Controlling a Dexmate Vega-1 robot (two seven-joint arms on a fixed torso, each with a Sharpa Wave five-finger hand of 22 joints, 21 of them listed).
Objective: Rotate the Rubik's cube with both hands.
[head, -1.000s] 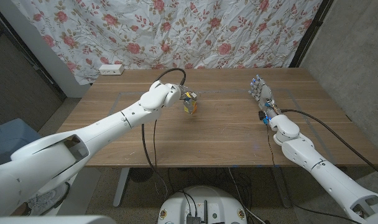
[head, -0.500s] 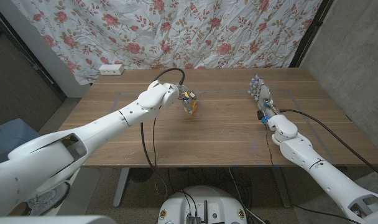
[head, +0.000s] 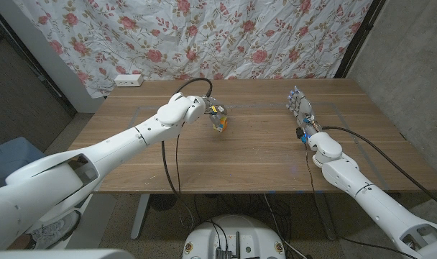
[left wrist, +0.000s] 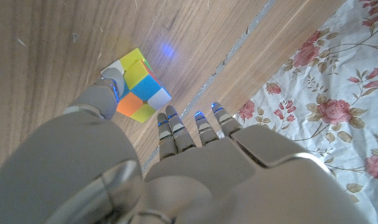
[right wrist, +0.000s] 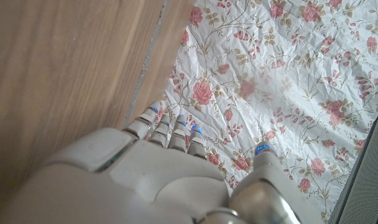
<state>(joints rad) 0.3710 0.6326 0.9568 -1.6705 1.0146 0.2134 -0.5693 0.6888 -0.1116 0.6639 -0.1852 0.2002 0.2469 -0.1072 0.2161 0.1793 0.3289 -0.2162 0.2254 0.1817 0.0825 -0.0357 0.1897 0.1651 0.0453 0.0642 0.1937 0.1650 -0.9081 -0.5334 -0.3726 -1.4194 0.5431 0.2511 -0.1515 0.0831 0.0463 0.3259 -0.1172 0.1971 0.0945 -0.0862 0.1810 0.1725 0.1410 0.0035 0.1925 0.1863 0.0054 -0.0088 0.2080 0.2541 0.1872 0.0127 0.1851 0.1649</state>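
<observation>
- One multicoloured Rubik's cube (head: 218, 120) on the table, two white robot hands, one white power strip (head: 128, 80) at the far left edge of the brown wooden table (head: 247, 158), and one floral curtain (head: 204, 36) behind it all.
- The left hand (head: 204, 109) has the cube, pinched between thumb and fingers, left of the table's middle and toward the far side; from the head view I cannot tell whether it touches the wood.
- The right hand (head: 301, 108) stands well apart on the right side of the table, fingers straight and spread, holding nothing.
- The left wrist view gives the close look: the thumb (left wrist: 105, 93) presses one side of the cube (left wrist: 138, 87), whose yellow, blue, orange, white and green stickers face the camera, corner tipped up, with a blue glow on the wood just beside it.
- The right wrist view shows the palm side of the right hand (right wrist: 164, 155) with blue-lit fingertips (right wrist: 176, 121) against the curtain (right wrist: 288, 68).
- Against a second ago, the cube has tilted further onto its corner and shifted slightly in the left hand's grip; the right hand has not moved.
</observation>
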